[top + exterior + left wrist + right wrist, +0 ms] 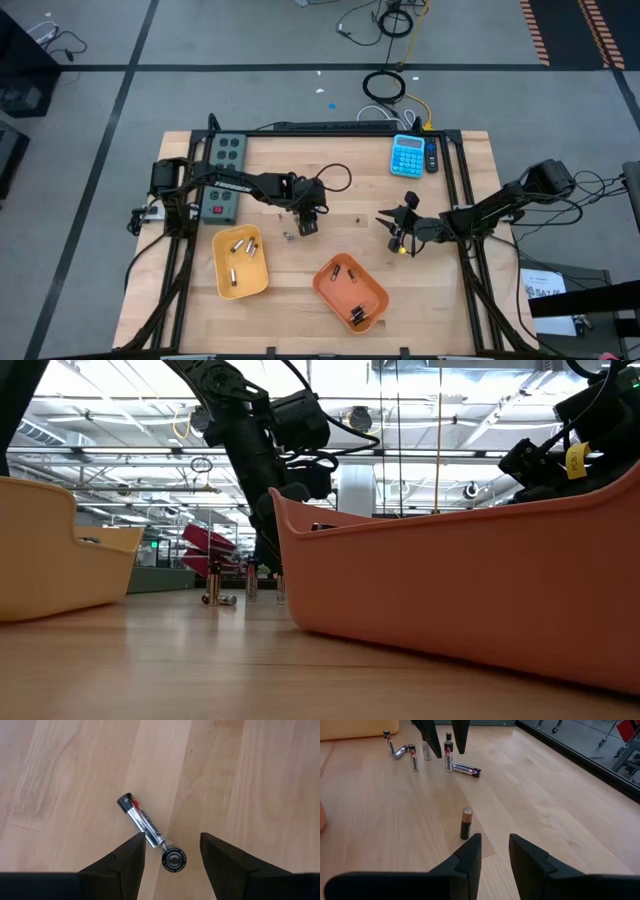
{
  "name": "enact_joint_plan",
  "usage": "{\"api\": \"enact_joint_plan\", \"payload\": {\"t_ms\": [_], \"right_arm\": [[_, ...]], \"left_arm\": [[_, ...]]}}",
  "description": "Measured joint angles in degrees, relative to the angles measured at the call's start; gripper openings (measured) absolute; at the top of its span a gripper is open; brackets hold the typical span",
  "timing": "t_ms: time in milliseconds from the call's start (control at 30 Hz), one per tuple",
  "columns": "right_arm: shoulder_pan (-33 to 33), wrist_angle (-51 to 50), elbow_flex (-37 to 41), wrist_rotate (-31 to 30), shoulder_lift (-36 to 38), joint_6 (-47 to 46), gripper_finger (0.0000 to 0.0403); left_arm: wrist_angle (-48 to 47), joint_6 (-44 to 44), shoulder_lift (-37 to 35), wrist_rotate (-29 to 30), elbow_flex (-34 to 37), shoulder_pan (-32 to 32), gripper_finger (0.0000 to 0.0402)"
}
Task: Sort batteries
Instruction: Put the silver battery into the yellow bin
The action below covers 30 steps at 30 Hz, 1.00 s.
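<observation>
Batteries are held in the yellow tray (222, 283) and, at its 4 o'clock, the orange tray (375, 289). The left gripper (306, 226) is spread over a standing cell (173, 860); the right gripper (399, 240) is parted, grasping nothing.

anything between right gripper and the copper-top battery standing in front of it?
Nothing. In the right wrist view only bare wood separates the right gripper from the copper-top battery, which stands upright alone; the other batteries cluster farther off.

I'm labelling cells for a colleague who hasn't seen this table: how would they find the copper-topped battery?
Start at the wooden table and find the bare stretch between the two arms. One battery stands upright there alone, just ahead of the right end effector. Its copper top and black body separate it from the silver cluster beyond.
</observation>
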State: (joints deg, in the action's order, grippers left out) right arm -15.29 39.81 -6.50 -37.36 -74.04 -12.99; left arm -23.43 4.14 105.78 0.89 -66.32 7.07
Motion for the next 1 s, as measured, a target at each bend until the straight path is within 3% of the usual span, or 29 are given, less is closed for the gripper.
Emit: {"api": "enact_joint_plan", "payload": {"t_ms": [367, 467, 600, 1000], "right_arm": [[-0.01, -0.04, 0.00, 0.00, 0.00, 0.01, 0.0090], [0.00, -0.04, 0.00, 0.00, 0.00, 0.02, 0.0090], [0.00, -0.04, 0.00, 0.00, 0.00, 0.02, 0.0090], [0.00, -0.04, 0.00, 0.00, 0.00, 0.00, 0.0090]], "left_arm": [[0.16, 0.09, -0.03, 0.42, 0.07, -0.05, 0.0163], [-0.03, 0.11, -0.03, 0.96, 0.07, -0.04, 0.0130], [-0.08, 0.08, -0.07, 1.13, 0.07, -0.07, 0.0055], [-1.75, 0.00, -0.77, 2.31, -0.02, -0.07, 0.0054]]}}
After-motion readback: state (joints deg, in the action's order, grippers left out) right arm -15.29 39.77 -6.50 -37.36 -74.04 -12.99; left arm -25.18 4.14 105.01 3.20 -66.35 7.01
